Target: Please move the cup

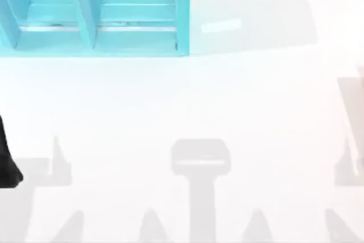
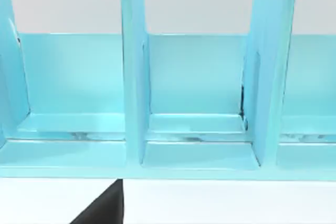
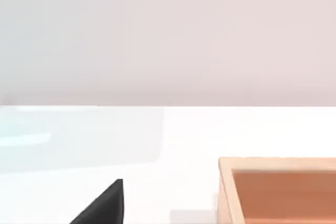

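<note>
**Both arms held back; cup's place cannot be told**

A white table [image 1: 182, 101] seen from above. A teal rack [image 1: 91, 38] with upright dividers sits at about 11 o'clock, its open bays facing the table's middle, which judging by that would make them easy to reach from the front. The left arm [image 1: 8, 157] is a dark shape at the table's edge near 8 o'clock, apparently parked.

The left gripper [image 2: 102, 205] appears as a dark wedge in its wrist view and faces the rack head-on. The bays seen there hold nothing. The right gripper [image 3: 102, 205], a like wedge, is close to a shallow wooden box [image 3: 278, 187] on the table. The part of the box's inside that shows is bare.

Whether either gripper is spread or closed cannot be told, and neither can where the cup stands.
</note>
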### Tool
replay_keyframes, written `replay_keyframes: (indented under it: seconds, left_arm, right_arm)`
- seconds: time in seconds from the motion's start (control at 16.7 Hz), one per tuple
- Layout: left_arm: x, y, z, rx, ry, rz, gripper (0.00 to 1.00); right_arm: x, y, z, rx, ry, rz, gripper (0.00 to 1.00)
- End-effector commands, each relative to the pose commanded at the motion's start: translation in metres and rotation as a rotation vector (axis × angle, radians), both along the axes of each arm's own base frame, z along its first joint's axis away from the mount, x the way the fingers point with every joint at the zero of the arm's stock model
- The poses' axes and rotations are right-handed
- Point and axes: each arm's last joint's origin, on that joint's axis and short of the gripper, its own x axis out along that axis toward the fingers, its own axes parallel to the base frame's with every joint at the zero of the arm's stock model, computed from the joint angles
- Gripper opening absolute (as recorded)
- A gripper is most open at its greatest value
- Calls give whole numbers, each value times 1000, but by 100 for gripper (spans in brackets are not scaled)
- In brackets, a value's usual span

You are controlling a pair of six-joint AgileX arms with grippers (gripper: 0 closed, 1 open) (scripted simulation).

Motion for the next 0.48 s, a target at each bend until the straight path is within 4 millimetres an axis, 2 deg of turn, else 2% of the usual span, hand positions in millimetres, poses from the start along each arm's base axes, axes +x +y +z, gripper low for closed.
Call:
replay_keyframes:
  seconds: [0.24, 0.48]
  left_arm:
    - [0, 0, 5, 5, 30, 3, 100]
    - [5, 4, 38, 28, 197, 25, 100]
  right_arm:
    - [0, 0, 0, 0, 0, 0, 100]
    - [0, 0, 0, 0, 0, 0, 100]
